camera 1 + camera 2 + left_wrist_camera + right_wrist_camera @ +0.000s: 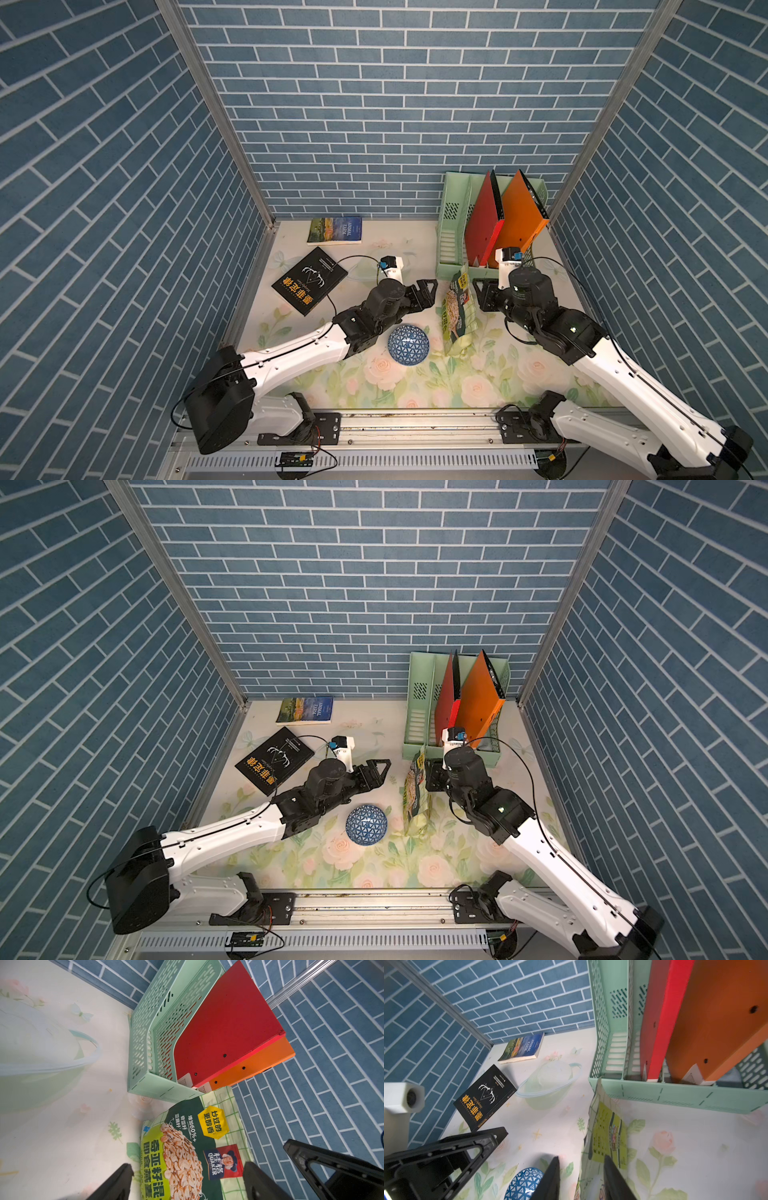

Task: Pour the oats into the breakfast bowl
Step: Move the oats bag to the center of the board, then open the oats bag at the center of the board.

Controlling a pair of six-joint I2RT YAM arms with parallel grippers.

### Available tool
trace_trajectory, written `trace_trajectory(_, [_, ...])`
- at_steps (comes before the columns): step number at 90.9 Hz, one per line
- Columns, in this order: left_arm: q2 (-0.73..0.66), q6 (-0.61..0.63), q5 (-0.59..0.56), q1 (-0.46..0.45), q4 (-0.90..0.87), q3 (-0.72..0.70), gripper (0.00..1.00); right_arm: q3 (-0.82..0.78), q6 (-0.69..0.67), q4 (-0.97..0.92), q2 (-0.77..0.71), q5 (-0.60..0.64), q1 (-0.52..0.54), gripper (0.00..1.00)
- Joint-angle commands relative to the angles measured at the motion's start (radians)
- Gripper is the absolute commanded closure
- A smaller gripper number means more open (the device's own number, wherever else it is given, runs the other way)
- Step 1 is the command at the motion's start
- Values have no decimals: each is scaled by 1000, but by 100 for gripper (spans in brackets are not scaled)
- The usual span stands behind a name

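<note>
OATS YET TO POUR: A crinkly pale-green and dark-green stand-up bag of oats (pixel 457 316) stands on the floral-print worktop (pixel 332 386), just beside a small round ceramic breakfast bowl (pixel 408 345) with a blue-and-white triangle pattern and a blue rim. Both top views show the bowl's patterned inside bare. No pale flakes lie in it or loose on the worktop, so by this reckoning none of the pouring is done. The left end effector (pixel 432 294) faces the bag's printed front with its jaws spread wide to either side of the pack, clear of it as far as the views show. The right end effector (pixel 581 1158) reaches in from the opposite side, its jaws parted around the bag's upper side edge, with a gap showing beside one finger (no pinch is evident in its wrist view). Whether the bag's top is open cannot be told. Left to do, it appears: take hold of the bag, lift it, bring its mouth over the bowl and tip. A mint-green plastic file rack (pixel 451 232) holding red and orange binders stands close behind the bag
</note>
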Motion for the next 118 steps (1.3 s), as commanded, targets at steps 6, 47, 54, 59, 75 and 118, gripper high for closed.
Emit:
trace_trajectory(6, [61,53,119,-10,71,68,20,-84,26,20,-111,58,-108,64])
trace_trajectory(47, [223,91,161,-90,3,256,51,-312,66,306,-162,-547,-361,63])
trace_trajectory(54, [245,90,150,-90,-29,278,60,-319,67,308,-160,-551,-361,63])
trace_trajectory(59, [260,90,141,-93,-54,294,63,-323,67,312,-160,-557,-361,63])
trace_trajectory(75, [302,89,129,-94,-112,336,68,-329,62,310,-173,-532,-361,63])
trace_trajectory(118, [317,82,142,-94,-90,343,73,-337,45,312,-191,-525,-361,63])
